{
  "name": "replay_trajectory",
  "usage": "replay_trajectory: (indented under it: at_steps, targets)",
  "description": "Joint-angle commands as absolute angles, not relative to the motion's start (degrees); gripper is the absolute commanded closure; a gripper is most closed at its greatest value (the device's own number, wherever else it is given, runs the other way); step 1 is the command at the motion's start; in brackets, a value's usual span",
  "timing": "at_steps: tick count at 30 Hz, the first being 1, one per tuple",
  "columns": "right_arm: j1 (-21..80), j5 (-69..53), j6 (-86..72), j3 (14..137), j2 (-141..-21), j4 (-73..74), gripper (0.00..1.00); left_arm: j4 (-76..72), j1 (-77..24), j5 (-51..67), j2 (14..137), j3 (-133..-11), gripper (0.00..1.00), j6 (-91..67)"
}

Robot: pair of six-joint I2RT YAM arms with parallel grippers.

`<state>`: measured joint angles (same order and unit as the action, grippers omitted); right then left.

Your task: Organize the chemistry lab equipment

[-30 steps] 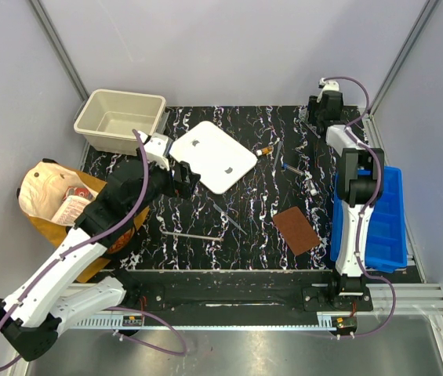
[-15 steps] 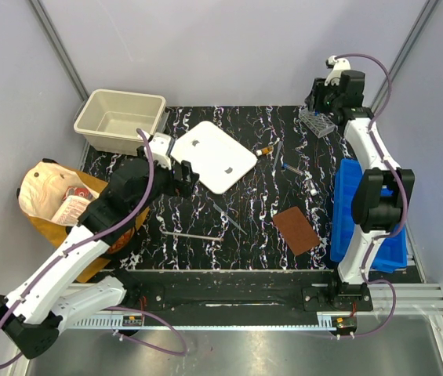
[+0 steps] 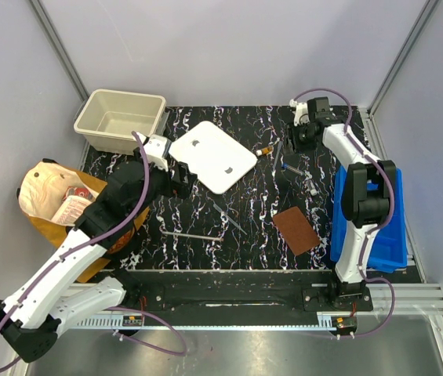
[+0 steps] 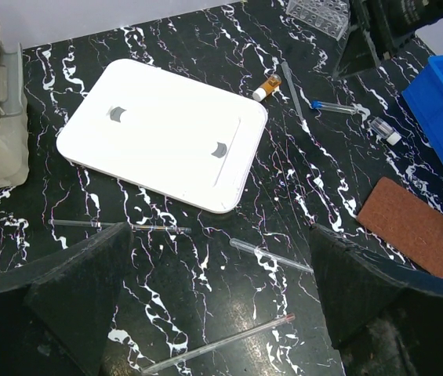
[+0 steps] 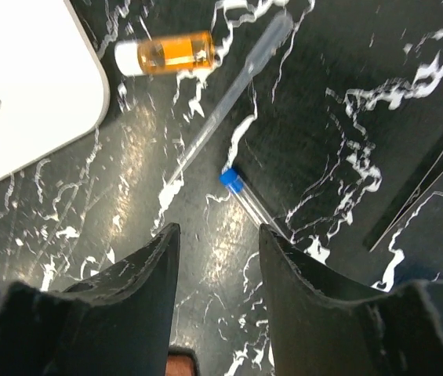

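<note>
Lab pieces lie scattered on the black marbled table (image 3: 252, 196). An orange vial (image 5: 170, 53), a clear pipette (image 5: 229, 98) and a blue-capped tube (image 5: 248, 202) lie just ahead of my right gripper (image 5: 217, 251), which is open with nothing between its fingers. The same vial (image 3: 265, 150) and tube (image 3: 292, 167) show from above, with the right gripper (image 3: 303, 133) at the back right. My left gripper (image 4: 221, 290) hangs wide open over a red-tipped rod (image 4: 221, 342) and a second pipette (image 4: 272, 255), holding nothing. A clear tube rack (image 4: 319, 12) stands at the back.
A white lid (image 3: 213, 155) lies at the centre back and a beige bin (image 3: 119, 119) stands at the back left. There is a blue bin (image 3: 370, 219) along the right edge, a brown pad (image 3: 296, 229) beside it, and a paper bag (image 3: 49, 196) at the left.
The right arm swung from the back right corner leftward and down over the vial and tubes, its jaws narrowing slightly. The left arm barely moved.
</note>
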<state>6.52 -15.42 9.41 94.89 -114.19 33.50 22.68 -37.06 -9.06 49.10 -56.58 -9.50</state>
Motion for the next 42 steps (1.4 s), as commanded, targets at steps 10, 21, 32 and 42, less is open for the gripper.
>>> replay_trajectory:
  at_steps: [10, 21, 32, 42]
  targets:
    - [8.53, -9.23, 15.38, 97.55, -120.49, 38.85, 0.48, 19.51, -36.91, -9.05, 47.2, -56.16, 0.01, -9.67]
    - [9.31, -9.58, 15.55, 98.53, -124.01, 35.95, 0.47, 19.51, -36.91, -9.49, 47.11, -56.16, 0.01, -9.67]
    - [9.75, -8.96, 14.59, 98.97, -126.39, 31.47, 0.56, 19.51, -36.91, -9.84, 47.99, -56.07, 0.01, -9.58]
    - [10.02, -2.29, 5.64, 95.9, -123.23, 26.29, 0.8, 19.42, -36.91, -8.7, 50.01, -56.34, 0.01, -10.19]
